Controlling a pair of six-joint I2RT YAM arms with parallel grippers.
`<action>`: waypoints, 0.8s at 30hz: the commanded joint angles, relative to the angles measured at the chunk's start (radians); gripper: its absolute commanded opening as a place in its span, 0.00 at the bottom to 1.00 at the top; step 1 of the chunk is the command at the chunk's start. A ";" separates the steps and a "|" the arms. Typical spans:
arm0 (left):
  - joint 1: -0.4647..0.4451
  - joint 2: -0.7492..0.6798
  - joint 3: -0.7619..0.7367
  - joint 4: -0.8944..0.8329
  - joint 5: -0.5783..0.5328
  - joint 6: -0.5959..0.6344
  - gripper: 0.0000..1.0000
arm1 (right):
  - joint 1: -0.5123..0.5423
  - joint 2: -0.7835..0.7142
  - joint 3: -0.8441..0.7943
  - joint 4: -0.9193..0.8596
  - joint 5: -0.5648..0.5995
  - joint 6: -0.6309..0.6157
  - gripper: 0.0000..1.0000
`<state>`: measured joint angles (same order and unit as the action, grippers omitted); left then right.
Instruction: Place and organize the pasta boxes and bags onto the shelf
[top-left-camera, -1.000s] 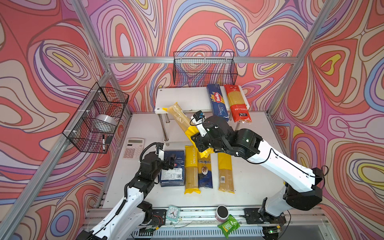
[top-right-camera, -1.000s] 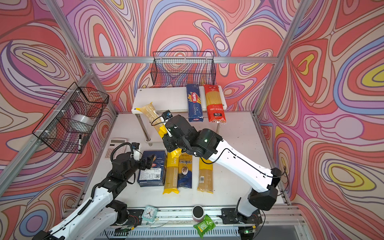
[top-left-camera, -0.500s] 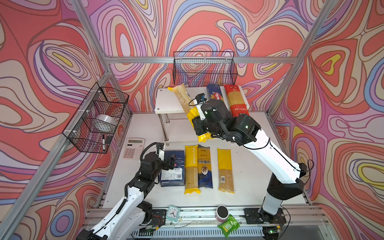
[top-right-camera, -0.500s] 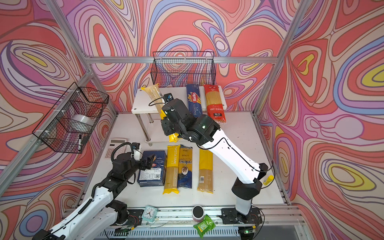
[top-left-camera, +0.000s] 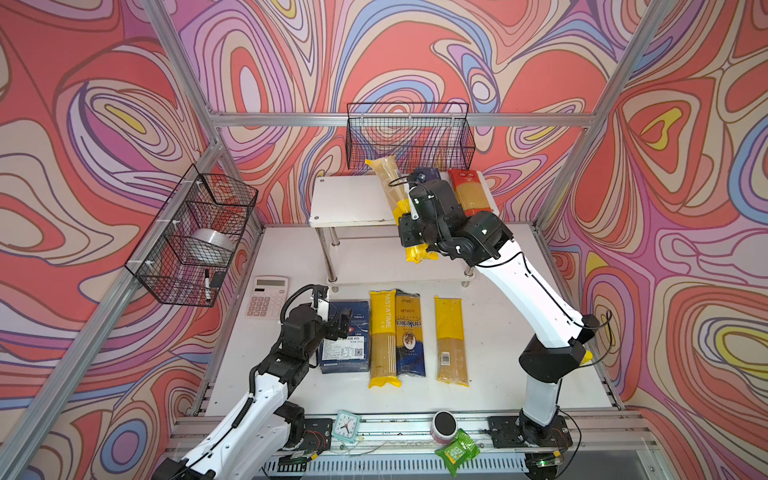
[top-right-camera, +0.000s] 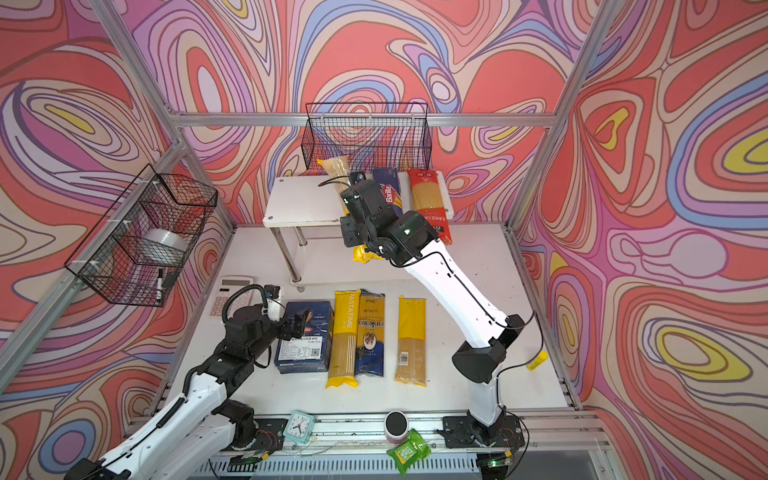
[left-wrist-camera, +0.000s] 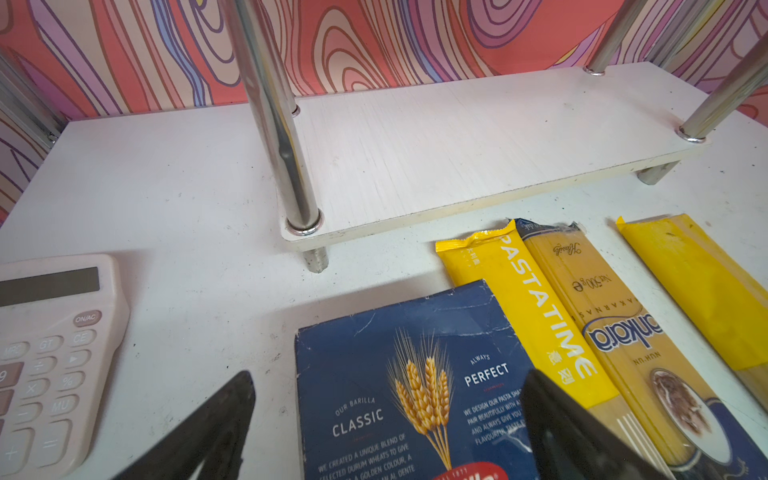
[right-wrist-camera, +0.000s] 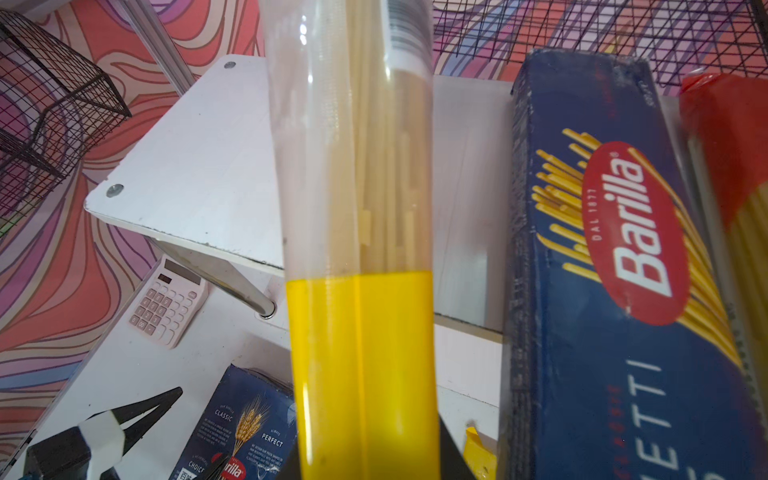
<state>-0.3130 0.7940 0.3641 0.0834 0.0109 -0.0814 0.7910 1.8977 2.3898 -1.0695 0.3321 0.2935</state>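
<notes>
Green crinkly packet (top-left-camera: 456, 449) at front rail, ignore. Left gripper (top-left-camera: 340, 323) hangs open and empty over flat navy Barilla carton (top-left-camera: 347, 338), unmoved; beside it on the tabletop (top-left-camera: 498, 374) yellow PASTA TIME bag (top-left-camera: 384, 338), dark blue-gold bag (top-left-camera: 409, 336), second yellow-and-clear bag (top-left-camera: 451, 336), all unshelved. Right gripper (top-left-camera: 409, 232) clamped on yellow end of long yellow-and-clear plastic spaghetti bag (top-left-camera: 386, 178). The bag moved back within a second from the shelf's front edge to tilted over white two-tier chrome-legged shelf (top-left-camera: 349, 199) top board, just beside long blue Barilla Spaghetti box (top-right-camera: 390, 191), red-and-clear bag (top-left-camera: 471, 197) beyond. Likely set-down next; black wire basket (top-left-camera: 409, 133) behind crowds the clear end.
</notes>
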 joint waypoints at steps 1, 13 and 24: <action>0.005 -0.006 0.001 -0.003 0.011 0.010 1.00 | -0.010 -0.021 0.030 0.202 0.026 0.011 0.00; 0.005 -0.003 0.002 -0.003 0.010 0.009 1.00 | -0.024 0.024 0.017 0.272 0.102 0.026 0.00; 0.006 -0.005 0.001 -0.002 0.016 0.011 1.00 | -0.042 0.026 -0.023 0.302 0.068 0.059 0.27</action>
<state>-0.3130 0.7937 0.3641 0.0834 0.0185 -0.0811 0.7601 1.9671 2.3760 -0.9043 0.3840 0.3363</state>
